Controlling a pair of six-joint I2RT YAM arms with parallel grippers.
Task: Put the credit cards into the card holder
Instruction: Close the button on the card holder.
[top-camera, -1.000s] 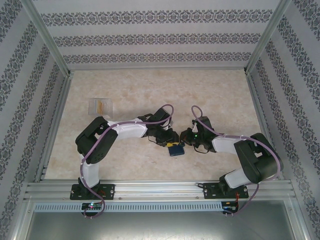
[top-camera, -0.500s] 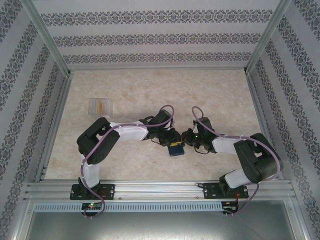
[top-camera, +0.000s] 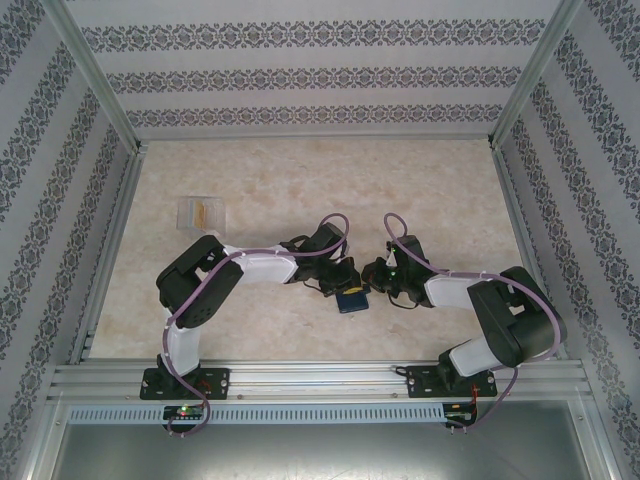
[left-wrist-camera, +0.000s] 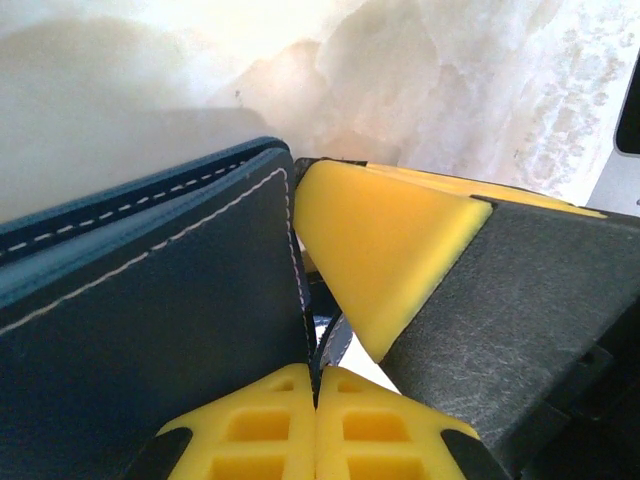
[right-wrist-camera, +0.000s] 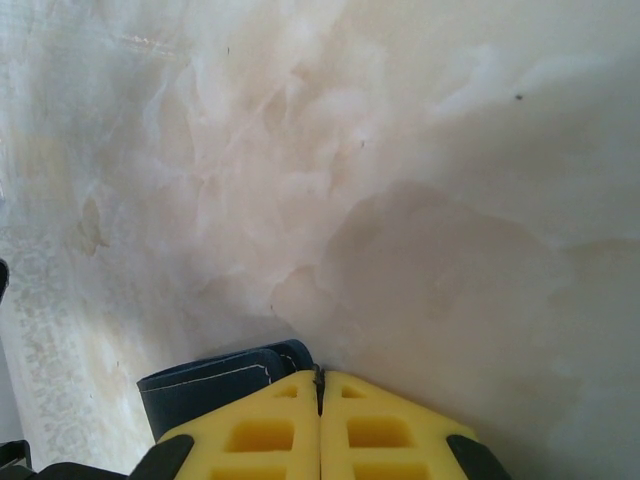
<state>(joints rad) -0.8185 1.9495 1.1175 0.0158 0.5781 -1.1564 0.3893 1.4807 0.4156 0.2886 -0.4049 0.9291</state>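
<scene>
The card holder (top-camera: 351, 300) is set on the table (top-camera: 300, 180) near its front middle, between the left gripper (top-camera: 344, 283) at its left and the right gripper (top-camera: 371, 281) at its right, both close against it. A box (top-camera: 201, 212) is placed well apart, behind and to the left.

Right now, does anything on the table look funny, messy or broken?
Nothing looks spilled or broken. One funny bit: the dark navy-blue bifold wallet is folded almost shut, and the left tool seems to pinch its edge.
</scene>
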